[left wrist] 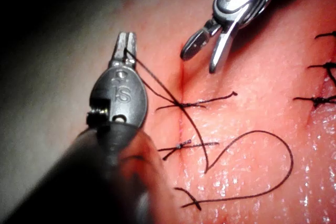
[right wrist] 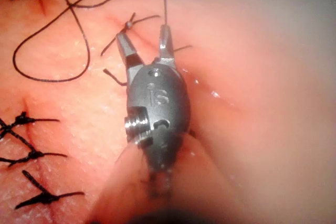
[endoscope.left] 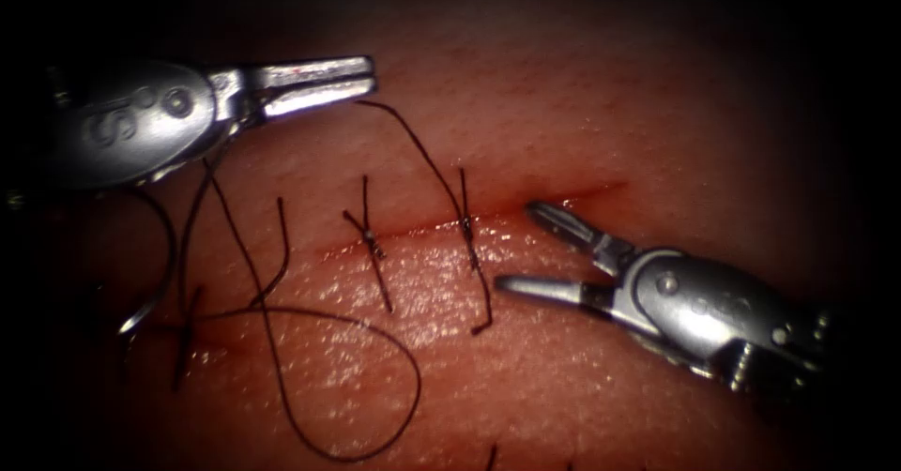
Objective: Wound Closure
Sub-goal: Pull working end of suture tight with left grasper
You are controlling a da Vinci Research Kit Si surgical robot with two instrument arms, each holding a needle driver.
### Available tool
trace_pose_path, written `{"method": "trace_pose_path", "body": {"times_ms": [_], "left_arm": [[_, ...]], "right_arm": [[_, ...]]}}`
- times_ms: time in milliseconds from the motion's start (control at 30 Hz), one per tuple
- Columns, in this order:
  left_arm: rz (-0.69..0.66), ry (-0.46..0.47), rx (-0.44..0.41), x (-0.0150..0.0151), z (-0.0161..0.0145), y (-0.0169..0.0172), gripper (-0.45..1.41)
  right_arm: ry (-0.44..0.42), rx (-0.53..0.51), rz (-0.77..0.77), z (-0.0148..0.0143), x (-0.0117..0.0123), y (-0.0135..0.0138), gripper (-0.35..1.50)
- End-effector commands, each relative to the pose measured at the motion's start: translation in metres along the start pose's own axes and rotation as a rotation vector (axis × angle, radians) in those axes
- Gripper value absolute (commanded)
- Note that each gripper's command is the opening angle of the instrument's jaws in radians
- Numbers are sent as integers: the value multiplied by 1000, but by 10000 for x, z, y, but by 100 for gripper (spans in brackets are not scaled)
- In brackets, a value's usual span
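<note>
The tissue (endoscope.left: 582,96) has a cut (endoscope.left: 554,199) running across it, with knotted stitches (endoscope.left: 374,238) over it. My left tool (endoscope.left: 368,82) hovers above the cut at the upper left, jaws shut on the dark thread (endoscope.left: 413,147), which runs down to the rightmost stitch (endoscope.left: 466,229). That grip also appears in the left wrist view, at the left tool (left wrist: 126,45). My right tool (endoscope.left: 519,248) sits just right of that stitch, jaws open and holding nothing, as the right wrist view of the right tool (right wrist: 143,35) confirms. The curved needle (endoscope.left: 167,265) lies at the far left, held by neither tool.
A long slack loop of thread (endoscope.left: 404,405) lies on the tissue below the cut. Cut thread ends (endoscope.left: 483,316) stick out from the stitches. A row of older dark stitches (right wrist: 31,156) lies further along the tissue. Red fluid tints the cut's edges.
</note>
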Motion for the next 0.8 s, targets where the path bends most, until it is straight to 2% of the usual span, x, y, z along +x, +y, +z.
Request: {"method": "trace_pose_path", "body": {"times_ms": [33,200,333,467,600,700,800], "left_arm": [[1,1,1,0,6,-4,-45],[0,7,-2,6,5,-2,-45],[-3,17,-7,12,5,-3,-45],[-3,24,-5,14,11,-2,-45],[-1,30,-4,15,16,0,-45],[5,36,-8,18,15,1,-45],[5,38,-9,19,14,1,-45]], "right_arm": [[-5,-22,-4,31,-1,-5,72],[-34,-54,-33,61,-8,-8,93],[-47,-89,-75,73,-17,0,93],[-58,-98,-141,84,-24,1,101],[-70,-105,-194,94,-31,-1,89],[-70,-113,-201,102,-38,-5,101],[-72,-119,-203,108,-40,-9,104]]}}
